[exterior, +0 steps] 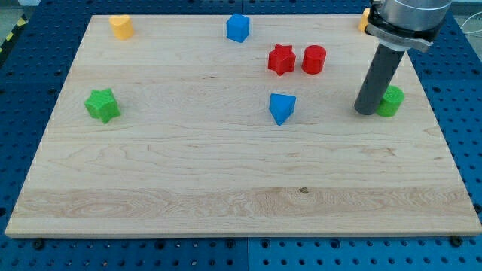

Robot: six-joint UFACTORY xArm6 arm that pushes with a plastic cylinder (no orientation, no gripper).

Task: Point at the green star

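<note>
The green star lies near the board's left edge. My tip is far across the board at the view's right, touching or just beside the left side of a green round block. The rod rises from there to the arm at the view's top right.
A blue triangular block lies near the middle. A red star and a red cylinder sit above it. A blue block and a yellow block lie along the top edge. An orange block is partly hidden behind the arm.
</note>
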